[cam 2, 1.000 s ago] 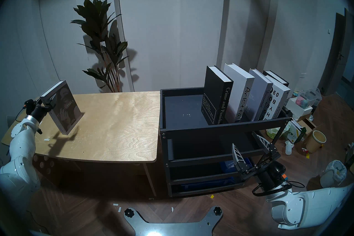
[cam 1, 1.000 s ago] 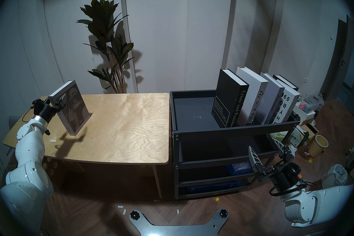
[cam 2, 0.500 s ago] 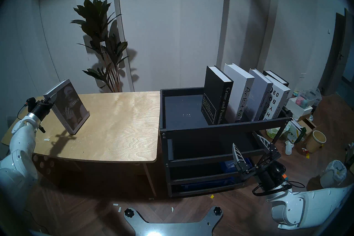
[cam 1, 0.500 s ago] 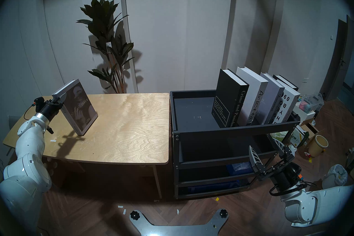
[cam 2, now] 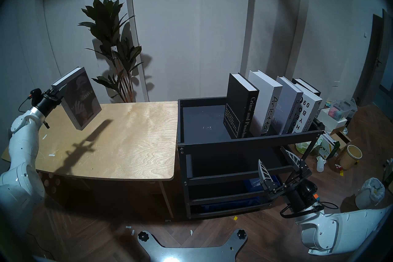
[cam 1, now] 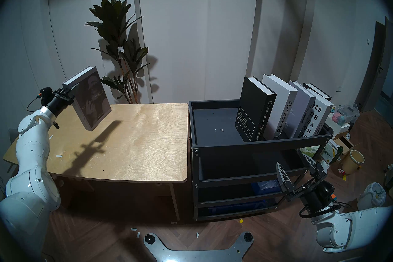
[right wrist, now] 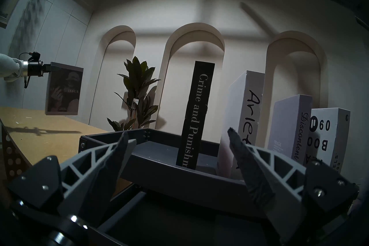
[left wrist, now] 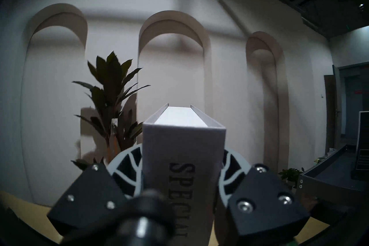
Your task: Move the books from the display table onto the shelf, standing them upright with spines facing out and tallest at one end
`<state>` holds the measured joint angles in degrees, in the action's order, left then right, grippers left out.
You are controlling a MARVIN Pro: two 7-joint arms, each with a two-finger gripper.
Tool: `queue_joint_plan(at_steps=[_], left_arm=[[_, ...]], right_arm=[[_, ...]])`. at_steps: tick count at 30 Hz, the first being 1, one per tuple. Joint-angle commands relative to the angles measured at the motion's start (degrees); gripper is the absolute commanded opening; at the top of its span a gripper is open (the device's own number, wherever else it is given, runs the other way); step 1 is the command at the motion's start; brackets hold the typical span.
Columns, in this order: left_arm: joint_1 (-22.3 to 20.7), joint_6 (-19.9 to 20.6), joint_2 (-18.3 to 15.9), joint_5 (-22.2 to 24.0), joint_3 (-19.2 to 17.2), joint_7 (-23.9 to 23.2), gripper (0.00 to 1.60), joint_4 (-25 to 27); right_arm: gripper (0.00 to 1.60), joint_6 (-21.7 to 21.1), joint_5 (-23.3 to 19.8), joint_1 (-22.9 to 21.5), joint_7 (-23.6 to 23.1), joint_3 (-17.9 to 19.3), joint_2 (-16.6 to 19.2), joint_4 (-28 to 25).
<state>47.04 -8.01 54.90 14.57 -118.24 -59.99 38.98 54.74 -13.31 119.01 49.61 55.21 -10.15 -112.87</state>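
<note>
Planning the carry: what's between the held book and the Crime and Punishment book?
In the head view: bare table and empty tray floor between SPECIAL ISSUE and Crime and Punishment.

Arched wall niches (cam 1: pixel 170 21), potted plant (cam 1: pixel 119 46); dark herringbone floor (cam 1: pixel 95 234) — dim light

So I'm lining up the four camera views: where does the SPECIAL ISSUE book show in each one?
Head stereo left: SPECIAL ISSUE book at left, held above the table.
Head stereo right: same spot, left, above the table.
Left wrist: lower centre, spine toward the camera.
Right wrist: far left, cover toward the camera.
Shared landmark: the potted plant, just right of the book in all but the left wrist view, where it's just left.
</note>
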Motion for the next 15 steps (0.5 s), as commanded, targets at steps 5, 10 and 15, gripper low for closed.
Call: queue_joint_plan(at_steps=[5, 10, 15], left_arm=[[-1.4, 0.6, 4.2, -0.8, 2.5, 3.1, 0.00, 9.5], [-0.4, 1.2, 5.2, -2.0, 2.9, 6.8, 0.00, 11.9], [1.2, 2.9, 6.4, -3.7, 3.1, 11.0, 0.00, 14.2]], right_arm=[[1.60, 0.3, -0.1, -0.2, 0.3, 0.5, 0.0, -0.1], [1.60, 0.3, -0.1, -0.2, 0.3, 0.5, -0.1, -0.1], [1.60, 0.3, -0.1, -0.3, 0.3, 0.5, -0.2, 0.0]])
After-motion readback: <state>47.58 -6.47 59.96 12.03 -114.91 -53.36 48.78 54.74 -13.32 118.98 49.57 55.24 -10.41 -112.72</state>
